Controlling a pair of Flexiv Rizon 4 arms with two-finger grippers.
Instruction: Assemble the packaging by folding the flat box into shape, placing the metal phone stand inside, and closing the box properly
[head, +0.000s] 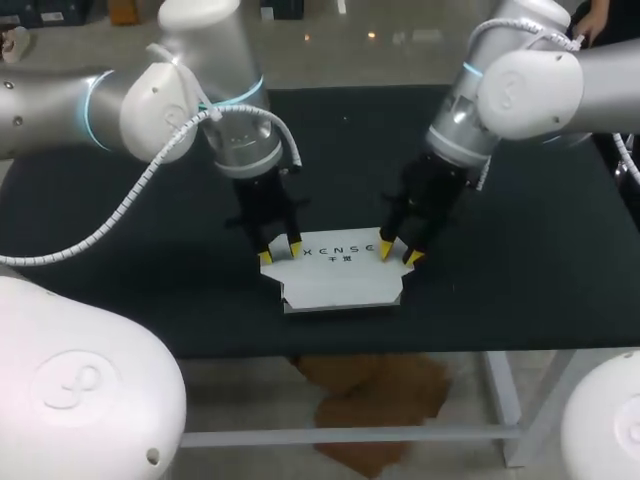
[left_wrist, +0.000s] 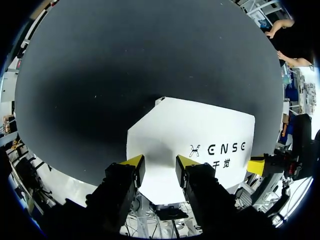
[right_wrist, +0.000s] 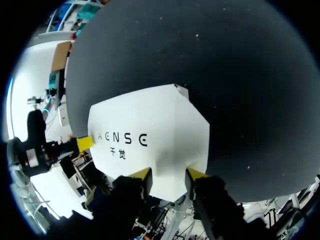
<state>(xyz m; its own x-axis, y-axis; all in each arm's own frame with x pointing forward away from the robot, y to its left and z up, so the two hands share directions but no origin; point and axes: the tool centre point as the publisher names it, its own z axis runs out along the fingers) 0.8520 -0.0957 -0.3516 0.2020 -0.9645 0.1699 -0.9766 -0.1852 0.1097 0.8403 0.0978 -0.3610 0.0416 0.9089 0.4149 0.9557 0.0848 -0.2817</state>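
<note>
The flat, unfolded white box (head: 340, 275) is laid on the black counter (head: 520, 250). Its far corners are straddled by the left claw (head: 280, 251) and right claw (head: 398, 254), both spread.

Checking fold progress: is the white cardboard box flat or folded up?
Flat: the white cardboard box lies spread on the black table, no walls raised in any view.

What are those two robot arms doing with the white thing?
They are working on making a box. The flat white box lies on the black table, not folded up yet. The left claw and the right claw each have open yellow tips down at a corner of it, one on each side. No phone stand is in sight.
</note>
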